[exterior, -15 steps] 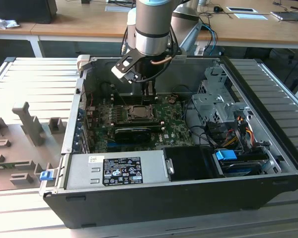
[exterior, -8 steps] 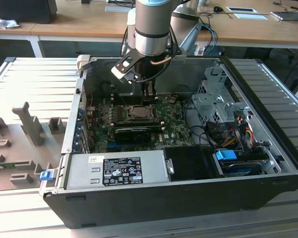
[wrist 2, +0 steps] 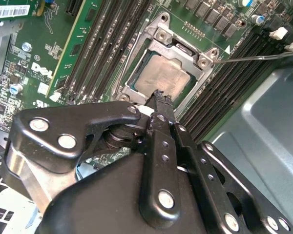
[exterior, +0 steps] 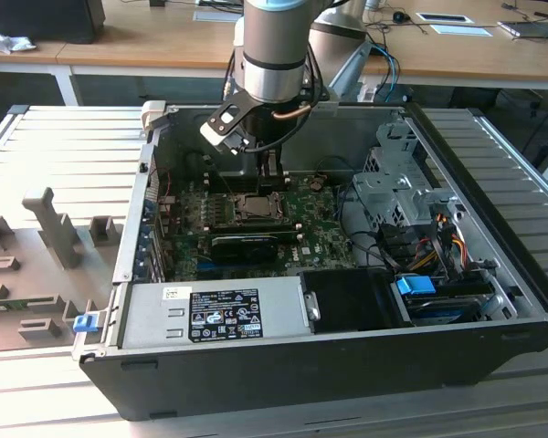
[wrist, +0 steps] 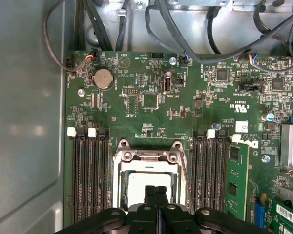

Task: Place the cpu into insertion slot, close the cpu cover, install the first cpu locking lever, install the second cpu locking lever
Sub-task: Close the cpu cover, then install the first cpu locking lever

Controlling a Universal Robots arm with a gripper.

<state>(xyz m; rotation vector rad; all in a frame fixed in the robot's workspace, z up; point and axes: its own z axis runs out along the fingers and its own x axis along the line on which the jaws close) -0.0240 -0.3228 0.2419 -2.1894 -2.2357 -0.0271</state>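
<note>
Your claw (wrist: 156,188) is pinched fully shut, its two black fingers pressed flat together with nothing between them. In both wrist views the tips hang directly over the cpu (wrist 2: 158,77), a flat square chip with a dull silvery-grey top. It lies seated in the insertion slot (wrist: 149,156), a square socket rimmed in bright metal. The cpu cover (wrist 2: 193,90), a thin silver plate with a square window, lies down around the chip. In the second wrist view a thin wire lever (wrist 2: 254,57) angles away from one socket corner, off to the side of the claw. Long black memory slots (wrist: 88,170) flank the socket on both sides of the fingers. Beyond the tips spreads the green motherboard (wrist: 151,102), with a round coin battery (wrist: 103,78) and looping dark cables (wrist: 156,24). A smooth grey case wall (wrist: 24,122) stands close alongside.
</note>
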